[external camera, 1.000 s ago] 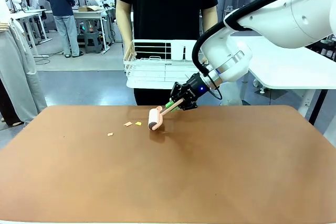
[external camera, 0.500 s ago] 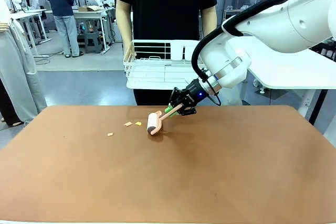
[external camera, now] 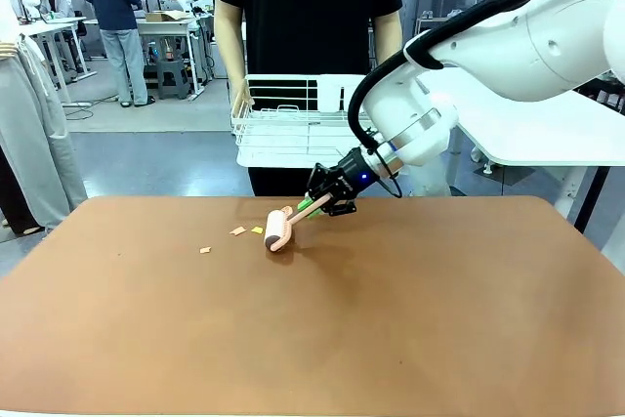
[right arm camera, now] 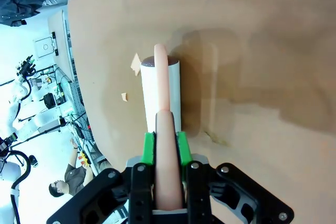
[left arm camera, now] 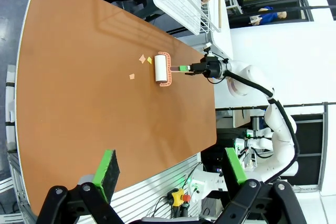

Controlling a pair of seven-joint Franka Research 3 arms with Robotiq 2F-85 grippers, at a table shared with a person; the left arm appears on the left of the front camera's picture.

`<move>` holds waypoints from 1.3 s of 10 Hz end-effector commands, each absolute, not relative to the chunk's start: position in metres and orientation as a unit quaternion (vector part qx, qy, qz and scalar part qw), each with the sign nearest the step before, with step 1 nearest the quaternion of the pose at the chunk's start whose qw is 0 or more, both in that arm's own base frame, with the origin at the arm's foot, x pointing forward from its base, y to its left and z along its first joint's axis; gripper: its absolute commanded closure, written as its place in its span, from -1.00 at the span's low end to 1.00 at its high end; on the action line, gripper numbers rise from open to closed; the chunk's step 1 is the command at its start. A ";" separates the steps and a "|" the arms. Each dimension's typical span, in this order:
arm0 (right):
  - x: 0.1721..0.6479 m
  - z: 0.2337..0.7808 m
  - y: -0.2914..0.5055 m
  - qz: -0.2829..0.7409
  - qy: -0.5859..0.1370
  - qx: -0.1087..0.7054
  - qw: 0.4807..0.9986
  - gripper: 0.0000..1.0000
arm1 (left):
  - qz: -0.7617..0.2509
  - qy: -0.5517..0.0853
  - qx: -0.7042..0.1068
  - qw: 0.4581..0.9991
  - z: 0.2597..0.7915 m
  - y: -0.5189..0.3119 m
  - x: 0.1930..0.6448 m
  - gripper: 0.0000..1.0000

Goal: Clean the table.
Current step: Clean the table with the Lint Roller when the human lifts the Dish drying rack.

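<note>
So the right pincer (external camera: pixel 314 204) was clamped on the handle of the pink lint roller (external camera: pixel 277 230), drum down on the reddish-brown surface (external camera: pixel 391 319) just beside the paper scraps (external camera: pixel 238 230). Looked mid-sweep; next it needed rolling over them. The left pincer (left arm camera: pixel 170 156) hung spread.

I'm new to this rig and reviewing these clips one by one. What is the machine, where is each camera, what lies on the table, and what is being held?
It is a robot with two white arms, each ending in a two-finger gripper. The front view looks across the brown table at a person holding a white wire basket. The other two pictures come from cameras on the wrists. The right gripper is shut on the pink handle of a lint roller, whose roll is down at the table beside small paper scraps. The left gripper hangs open above the table, holding nothing.
</note>
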State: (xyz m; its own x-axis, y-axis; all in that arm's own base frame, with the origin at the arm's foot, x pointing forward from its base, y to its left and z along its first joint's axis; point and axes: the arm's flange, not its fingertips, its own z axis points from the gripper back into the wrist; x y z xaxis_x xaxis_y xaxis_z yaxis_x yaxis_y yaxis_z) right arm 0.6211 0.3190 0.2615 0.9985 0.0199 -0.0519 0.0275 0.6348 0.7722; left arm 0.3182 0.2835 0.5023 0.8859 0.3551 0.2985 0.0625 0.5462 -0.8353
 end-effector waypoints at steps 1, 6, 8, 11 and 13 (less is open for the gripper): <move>0.618 0.250 0.374 -0.015 0.066 0.418 0.906 0.58 | 0.075 -0.233 -0.478 0.843 0.504 0.286 0.317 -1.00; 0.604 0.236 0.512 0.021 0.100 0.375 0.921 0.58 | 0.075 -0.233 -0.478 0.843 0.504 0.286 0.317 -1.00; 0.607 0.241 0.522 0.012 0.086 0.394 0.915 0.58 | 0.075 -0.233 -0.478 0.843 0.504 0.286 0.317 -1.00; 0.612 0.257 0.515 0.009 0.080 0.405 0.911 0.58 | 0.075 -0.233 -0.478 0.843 0.504 0.286 0.317 -1.00; 0.613 0.305 0.504 0.029 0.073 0.420 0.904 0.58 | 0.075 -0.233 -0.478 0.843 0.504 0.286 0.317 -1.00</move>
